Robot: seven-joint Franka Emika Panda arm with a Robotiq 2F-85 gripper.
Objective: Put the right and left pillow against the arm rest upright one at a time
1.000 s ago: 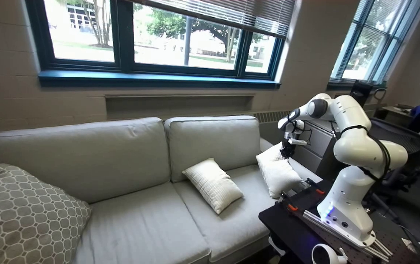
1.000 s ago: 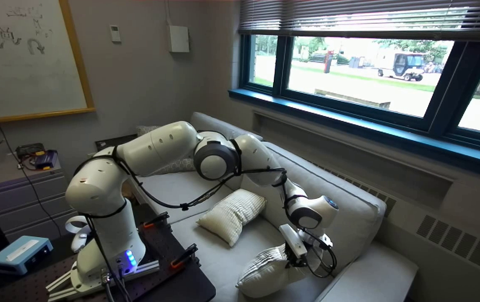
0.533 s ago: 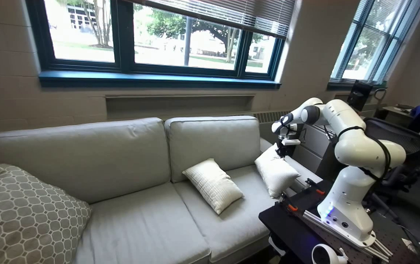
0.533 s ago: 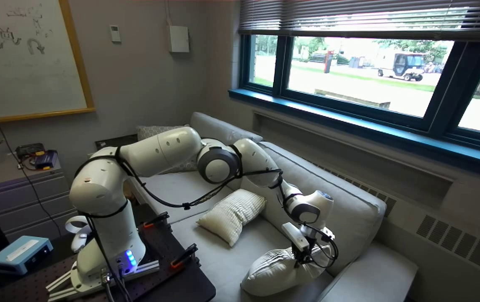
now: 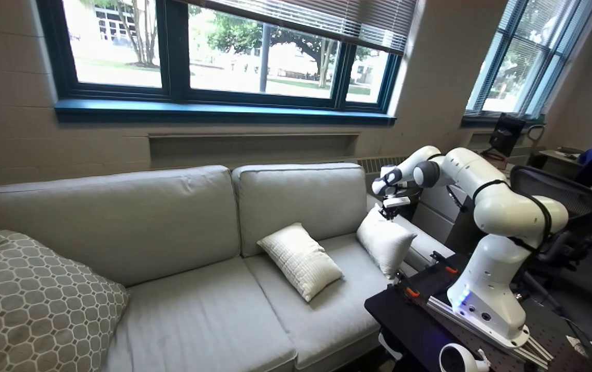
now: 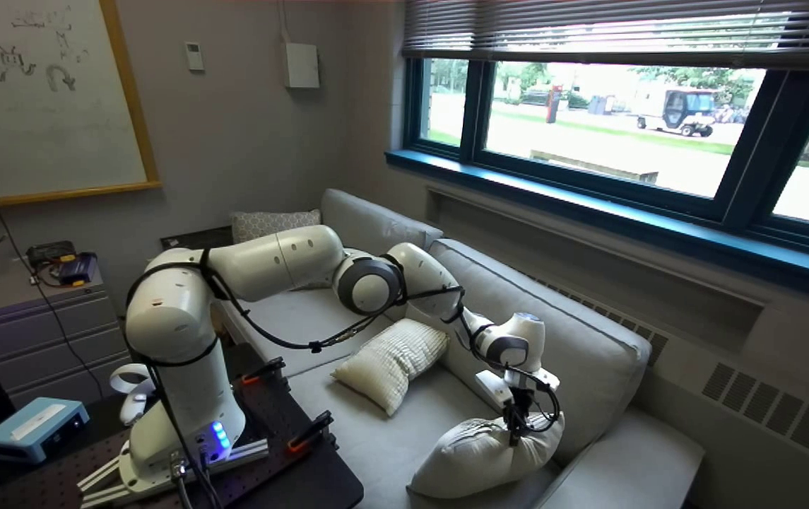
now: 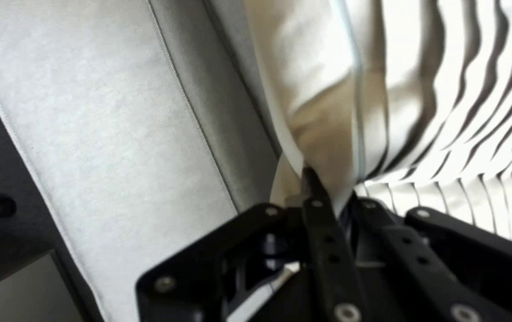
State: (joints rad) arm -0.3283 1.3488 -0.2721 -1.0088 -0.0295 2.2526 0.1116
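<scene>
Just beside the arm rest (image 6: 627, 466), one pillow (image 6: 478, 459) tilts, a fold pinched in the hand (image 7: 334, 188), jaws nearly together; likely best to work its base in close, stand it upright; let go only once it leans unaided.

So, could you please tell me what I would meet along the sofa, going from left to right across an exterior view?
In an exterior view: patterned cushion, left pillow, right pillow, arm rest.
</scene>
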